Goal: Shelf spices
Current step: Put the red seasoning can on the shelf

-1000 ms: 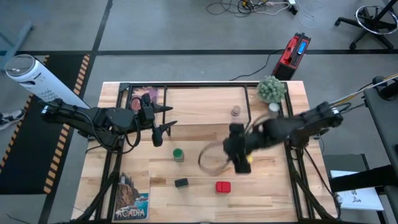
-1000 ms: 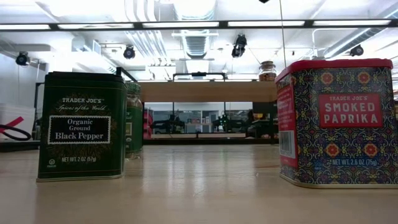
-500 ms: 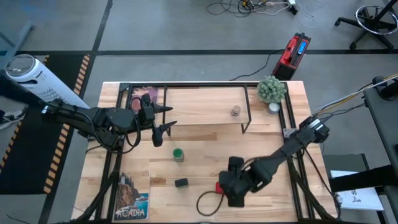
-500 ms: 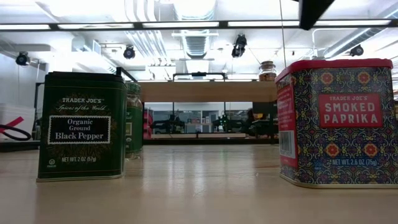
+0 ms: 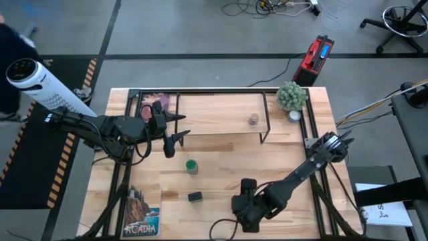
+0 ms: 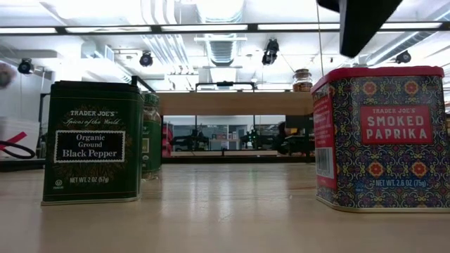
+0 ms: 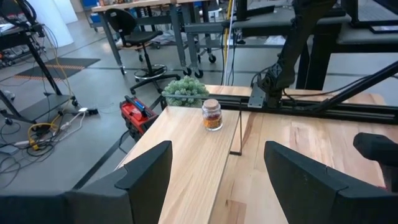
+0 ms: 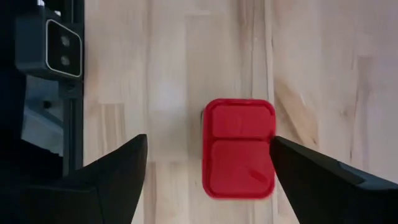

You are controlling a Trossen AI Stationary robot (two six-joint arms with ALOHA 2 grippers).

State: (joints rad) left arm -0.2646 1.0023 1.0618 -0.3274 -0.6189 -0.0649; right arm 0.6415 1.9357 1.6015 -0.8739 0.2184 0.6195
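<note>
The red square metal paprika tin is probably light and rigid, with smooth, slightly slippery printed sides, so it is best pinched across two opposite flat walls below the lid. It stands near the counter's front edge, right of centre. The right hand hangs directly above it, fingers spread wide and straddling it. The left hand waits, parted and empty, by the low wooden shelf.

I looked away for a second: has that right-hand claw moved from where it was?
Yes. The right gripper has swung from near the shelf toward the table's near edge, and now hangs over the red tin, fingers open.
</note>
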